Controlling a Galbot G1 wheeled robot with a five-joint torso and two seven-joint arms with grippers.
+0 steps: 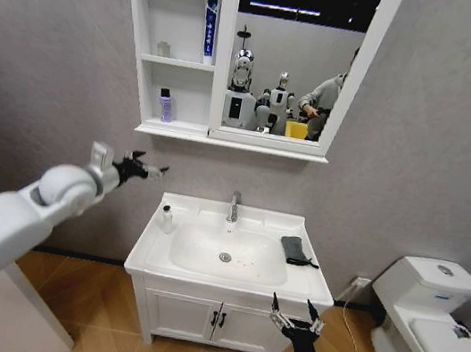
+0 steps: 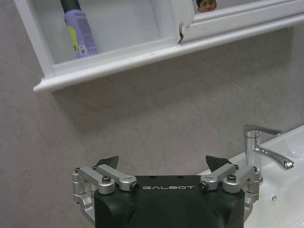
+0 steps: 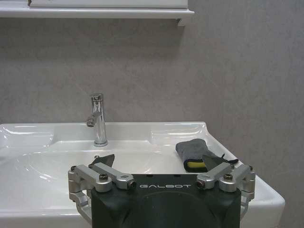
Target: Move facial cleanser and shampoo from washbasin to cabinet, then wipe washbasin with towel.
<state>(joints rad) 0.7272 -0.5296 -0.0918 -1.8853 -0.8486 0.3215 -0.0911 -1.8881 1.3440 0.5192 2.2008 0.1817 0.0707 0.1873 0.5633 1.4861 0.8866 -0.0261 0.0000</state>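
1. Nearest, the right gripper (image 1: 294, 317) hangs low at the front edge of the washbasin (image 1: 150, 257), fingers spread, nothing between them.
2. Just beyond that gripper, up and to its right, the towel (image 3: 193, 151) lies folded on the basin's flat right ledge; a strip of yellow shows under its near end.
3. Ahead of it and to its left, the chrome tap (image 3: 97, 118) stands upright at the back rim; the drain (image 1: 225, 256) sits in the bowl's middle.
4. A small white bottle (image 1: 167, 216) stands on the basin's left ledge, below and to the right of the left gripper.
5. The left gripper (image 1: 152, 168) is held up, left of the basin and near the wall, below the cabinet (image 1: 141, 25); fingers spread, empty.
6. Above that gripper, a purple bottle (image 2: 79, 29) stands upright on the cabinet's bottom shelf.
7. Higher, a blue-and-white tube (image 1: 208, 29) stands against the middle shelf's right wall.
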